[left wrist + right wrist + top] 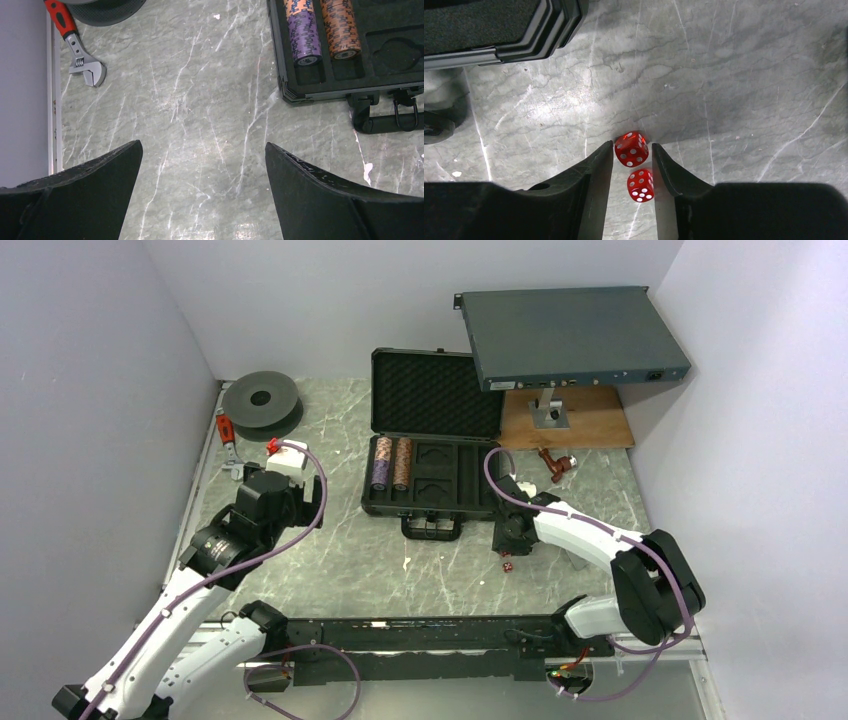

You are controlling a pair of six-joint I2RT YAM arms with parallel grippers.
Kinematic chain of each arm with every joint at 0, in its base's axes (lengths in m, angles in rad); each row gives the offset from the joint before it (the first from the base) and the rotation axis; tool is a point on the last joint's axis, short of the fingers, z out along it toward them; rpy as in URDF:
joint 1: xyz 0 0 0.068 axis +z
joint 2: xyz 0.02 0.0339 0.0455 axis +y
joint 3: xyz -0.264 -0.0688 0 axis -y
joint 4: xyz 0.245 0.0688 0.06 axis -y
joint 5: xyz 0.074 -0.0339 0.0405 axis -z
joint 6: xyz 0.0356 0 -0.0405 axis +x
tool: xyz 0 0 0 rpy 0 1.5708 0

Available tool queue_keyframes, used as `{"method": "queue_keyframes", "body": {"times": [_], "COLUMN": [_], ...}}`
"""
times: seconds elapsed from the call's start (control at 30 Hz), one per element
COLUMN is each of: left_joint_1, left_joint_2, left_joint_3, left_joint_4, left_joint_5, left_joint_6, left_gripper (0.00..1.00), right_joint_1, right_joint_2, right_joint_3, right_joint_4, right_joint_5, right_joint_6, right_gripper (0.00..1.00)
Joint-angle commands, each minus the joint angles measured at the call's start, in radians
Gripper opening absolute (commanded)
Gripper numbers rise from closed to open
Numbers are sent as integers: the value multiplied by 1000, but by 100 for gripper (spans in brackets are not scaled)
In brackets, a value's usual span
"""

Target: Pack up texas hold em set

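Two red dice (640,185) lie on the counter (749,75) near the briefcase (499,45), inside the slightly spread right gripper (633,146). They look tiny, hard, light and slippery, so squeeze their flat sides. The left gripper (202,144) is spread wide.

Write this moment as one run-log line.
right hand: flanks two small red dice, grip unclear; left hand: open, empty; black plastic briefcase: open

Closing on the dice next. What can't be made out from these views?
- Right wrist: whether the right tool touches the dice; gaps too fine.
- Top external: dice too small; only two red specks show.
- Left wrist: briefcase tray cut off by top and right edges.
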Motion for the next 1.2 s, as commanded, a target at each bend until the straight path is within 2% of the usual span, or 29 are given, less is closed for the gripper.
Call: {"method": "queue_keyframes", "body": {"times": [0.0,0.27,0.4,0.47,0.87,1.17], "left_joint_1": [6,6,6,7,9,13], "left_joint_2": [-11,-9,-9,-9,-11,-14], "left_joint_3": [-3,-3,-3,-3,-3,-3], "left_joint_4": [41,41,41,41,41,42], "left_joint_5": [4,4,5,7,5,4], "left_joint_6": [12,12,12,12,12,14], "left_gripper": [99,99,99,99,99,99], "right_joint_1": [-4,-4,-4,-5,-4,-4], "right_joint_2": [-4,-7,-12,-15,-78,-208], "right_joint_3": [30,28,28,30,71,133], "right_joint_4": [-5,-3,-4,-5,-29,57], "right_joint_5": [7,3,3,3,35,-82], "right_joint_6": [-21,-2,-5,-8,-45,-139], "right_gripper": [39,37,17,0,0,0]}}
